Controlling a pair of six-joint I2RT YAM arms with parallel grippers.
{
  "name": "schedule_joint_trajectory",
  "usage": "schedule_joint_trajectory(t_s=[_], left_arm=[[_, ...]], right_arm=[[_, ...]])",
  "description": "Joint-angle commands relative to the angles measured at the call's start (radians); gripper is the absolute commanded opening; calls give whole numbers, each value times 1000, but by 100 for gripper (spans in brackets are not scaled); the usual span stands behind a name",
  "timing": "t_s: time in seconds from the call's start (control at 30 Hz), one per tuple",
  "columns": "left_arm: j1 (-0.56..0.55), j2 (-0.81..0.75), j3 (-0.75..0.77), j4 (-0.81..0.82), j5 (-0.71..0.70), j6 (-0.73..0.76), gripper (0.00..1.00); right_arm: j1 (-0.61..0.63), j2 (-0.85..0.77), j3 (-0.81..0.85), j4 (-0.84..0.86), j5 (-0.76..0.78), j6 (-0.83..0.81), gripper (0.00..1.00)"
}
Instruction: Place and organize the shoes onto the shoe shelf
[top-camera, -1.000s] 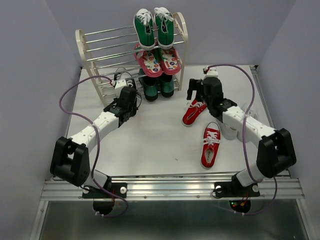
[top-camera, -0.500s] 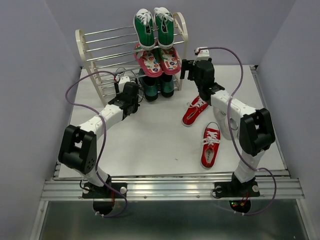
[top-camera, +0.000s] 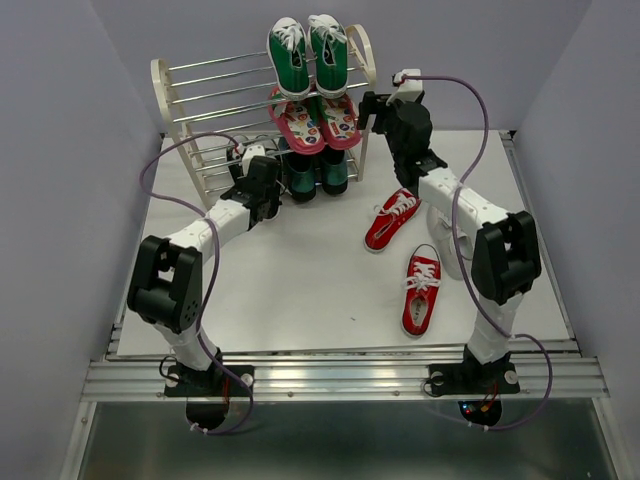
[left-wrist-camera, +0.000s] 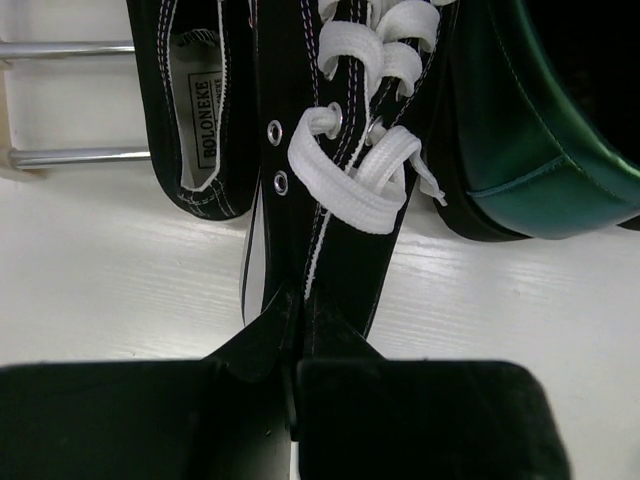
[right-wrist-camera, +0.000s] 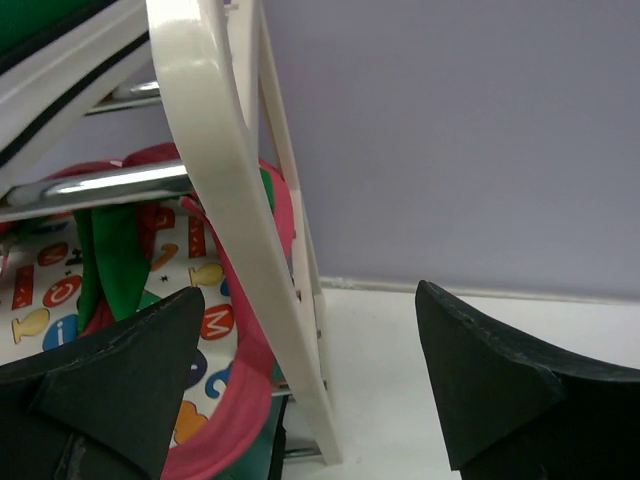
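1. The bench (top-camera: 300, 290) carries everything. The shoe shelf (top-camera: 160, 85) stands at its far left corner, with green sneakers (top-camera: 308, 55) on the top tier and pink sandals (top-camera: 318, 125) one tier below.
2. Two red sneakers (top-camera: 390, 222) lie loose on the bench to the right of the shelf and well apart from it, one of them nearer the front edge.
3. At the foot of the shelf, the left fingers (left-wrist-camera: 255, 345) are pinched tight on the heel end of a black sneaker (left-wrist-camera: 340, 230). Its toe points in toward the rods, just beside the other black sneaker (left-wrist-camera: 190, 120), which lies over the lowest rods.
4. The right fingers (right-wrist-camera: 110, 380) are spread wide and carry nothing, up by the shelf's right cream frame.
5. I'd say the black pair is being seated on the bottom tier. Next, that shoe needs nudging in level with its mate. Then it calls for a release and a straight pull back so the laces don't snag. The red pair looks like the right arm's job.
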Motion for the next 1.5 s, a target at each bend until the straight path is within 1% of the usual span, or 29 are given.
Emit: schedule_joint_trajectory(t_s=[0.0, 0.13, 0.17, 0.2, 0.23, 0.27, 0.47, 0.57, 0.67, 0.9, 1.0, 1.03, 1.17, 1.2, 1.23, 1.27, 1.3, 1.33, 1.37, 1.47], left_arm=[[22, 2, 99, 128, -45, 6, 0], [25, 23, 132, 127, -56, -3, 0], [25, 26, 139, 125, -63, -8, 0], [25, 38, 152, 125, -77, -14, 0], [27, 45, 159, 124, -85, -17, 0], [27, 51, 168, 125, -91, -22, 0], [27, 121, 256, 127, -149, -82, 0], [28, 150, 288, 137, -146, -63, 0], [37, 186, 320, 151, -131, -53, 0], [63, 252, 362, 127, -77, -54, 0], [63, 244, 350, 88, -53, -71, 0], [63, 238, 340, 50, -42, -77, 0], [63, 200, 290, 22, 7, -92, 0], [65, 201, 296, 10, 7, -95, 5], [63, 206, 302, -11, -5, -99, 35], [63, 209, 313, -24, -13, -100, 48], [63, 219, 337, -36, -16, -100, 57], [63, 224, 349, -59, -14, -100, 59], [65, 227, 360, -67, -8, -96, 63], [60, 210, 370, -77, 7, -89, 65]], right_arm=[[-2, 50, 83, 82, -33, -9, 89], [-2, 93, 111, 112, -41, -1, 75], [-2, 108, 119, 114, -42, 0, 67], [-2, 116, 129, 115, -45, 0, 63], [-2, 122, 134, 115, -50, 5, 54], [-2, 128, 136, 117, -53, 8, 50], [-2, 125, 102, 128, -116, 23, 36], [-2, 114, 80, 129, -133, 12, 30], [-2, 106, 60, 132, -151, -1, 26], [-2, 96, 34, 137, -156, -14, 26], [-2, 91, 21, 138, -154, -15, 26], [-2, 91, 17, 140, -154, -15, 26], [-2, 80, -2, 146, -156, -21, 28], [-2, 77, -6, 148, -154, -23, 28], [-2, 74, -12, 149, -151, -21, 30], [-2, 74, -15, 149, -149, -21, 31], [-2, 73, -18, 149, -151, -21, 32], [-2, 70, -21, 148, -153, -20, 33], [-2, 67, -27, 148, -157, -17, 38], [-2, 47, -47, 148, -156, -14, 42]])
